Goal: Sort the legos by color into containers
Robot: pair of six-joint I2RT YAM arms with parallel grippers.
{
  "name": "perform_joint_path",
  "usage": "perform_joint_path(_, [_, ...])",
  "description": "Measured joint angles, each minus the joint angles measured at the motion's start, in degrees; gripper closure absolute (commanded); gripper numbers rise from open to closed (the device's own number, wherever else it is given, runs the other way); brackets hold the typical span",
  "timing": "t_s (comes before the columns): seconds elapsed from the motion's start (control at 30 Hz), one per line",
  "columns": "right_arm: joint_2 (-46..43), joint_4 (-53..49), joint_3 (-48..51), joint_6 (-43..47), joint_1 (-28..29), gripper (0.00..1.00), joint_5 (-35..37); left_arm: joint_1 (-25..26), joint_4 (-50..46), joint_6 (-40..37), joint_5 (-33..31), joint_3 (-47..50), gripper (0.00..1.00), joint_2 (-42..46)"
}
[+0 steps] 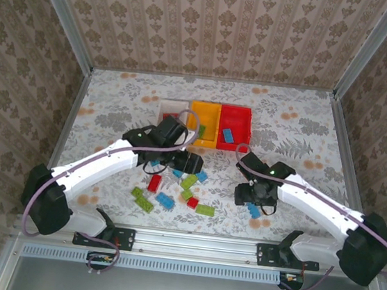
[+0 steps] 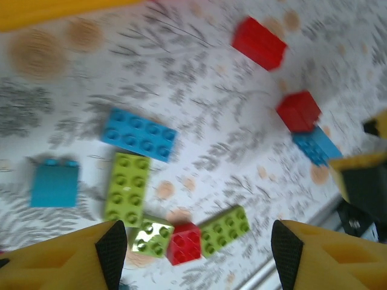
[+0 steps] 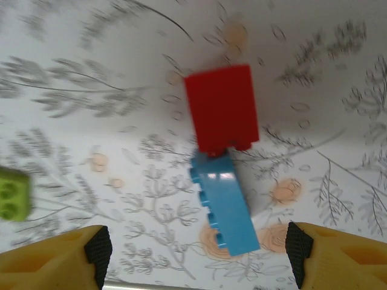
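Near the front of the table [image 1: 114, 101], the right gripper [image 3: 197, 257] is held open over a blue brick [image 3: 225, 208] touching a red brick [image 3: 221, 107], seemingly to straddle it, while the open left gripper [image 2: 198, 249] is hung above scattered legos [image 2: 127, 187].

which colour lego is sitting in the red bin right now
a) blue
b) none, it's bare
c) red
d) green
a: in the top view a single blue brick lies on the floor of the red bin.
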State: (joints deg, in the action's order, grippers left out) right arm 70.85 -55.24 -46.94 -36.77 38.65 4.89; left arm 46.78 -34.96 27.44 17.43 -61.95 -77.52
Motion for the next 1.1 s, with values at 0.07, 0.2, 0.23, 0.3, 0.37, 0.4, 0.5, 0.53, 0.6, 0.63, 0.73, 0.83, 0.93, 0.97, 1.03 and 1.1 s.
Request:
perform_joint_path(0.07, [3.3,-0.09,0.2,-1.03,-0.79,0.21,-0.17,0.74,1.03,-0.68,1.33,0.0,0.32,0.0])
perform_joint_path(0.2, [6.54,0.92,1.81,-2.08,-1.44,0.27,-0.31,0.76,2.47,-1.14,2.19,-0.07,0.33,-0.02])
perform_joint_path(0.23, [6.93,1.29,2.45,-2.29,-1.68,0.3,-0.39,0.76,2.71,-1.18,2.27,-0.07,0.33,-0.02])
perform_joint_path(0.3, [7.54,1.86,3.48,-2.32,-2.47,0.38,-0.57,0.83,3.17,-1.2,2.34,-0.09,0.34,-0.11])
perform_joint_path(0.37, [8.26,2.73,4.02,-2.38,-3.3,0.47,-0.76,0.96,3.76,-1.18,2.36,-0.11,0.34,-0.11])
perform_joint_path(0.4, [8.9,3.17,4.02,-2.23,-3.5,0.49,-0.81,1.09,3.96,-1.18,2.34,-0.11,0.34,-0.11])
perform_joint_path(0.5, [11.23,5.09,4.02,-1.57,-3.69,0.56,-1.29,1.49,4.7,-1.16,2.34,-0.11,0.34,-0.11])
perform_joint_path(0.53, [11.85,5.66,4.02,-1.33,-3.69,0.6,-1.53,1.55,4.9,-1.16,2.36,-0.11,0.34,-0.11])
perform_joint_path(0.6, [12.44,6.47,4.04,-0.94,-3.69,0.68,-1.92,1.57,5.09,-1.14,2.34,-0.13,0.34,-0.11])
perform_joint_path(0.63, [12.52,6.88,4.04,-0.85,-3.69,0.71,-2.1,1.57,5.14,-1.11,2.32,-0.13,0.34,-0.11])
perform_joint_path(0.73, [12.46,7.19,3.8,-0.33,-3.67,0.77,-2.27,1.57,5.25,-0.7,2.03,-0.37,0.35,-0.11])
perform_joint_path(0.83, [11.8,5.22,0.81,0.57,-3.63,0.77,-2.03,1.57,5.22,-0.17,0.59,-1.36,0.36,0.07])
perform_joint_path(0.93, [9.99,3.13,-7.48,1.29,-4.2,0.76,-1.84,1.57,5.11,0.39,-1.88,-2.56,0.36,1.42])
perform_joint_path(0.97, [9.92,3.15,-10.86,1.81,-4.63,0.76,-1.86,1.57,4.98,0.63,-2.91,-3.23,0.36,2.05])
perform_joint_path(1.03, [11.56,3.65,-17.73,2.78,-6.29,0.77,-1.86,1.46,5.01,1.05,-4.59,-4.72,0.36,2.82])
perform_joint_path(1.1, [15.61,4.24,-24.3,4.07,-8.35,0.77,-1.62,1.31,5.03,1.29,-6.12,-6.12,0.36,3.08])
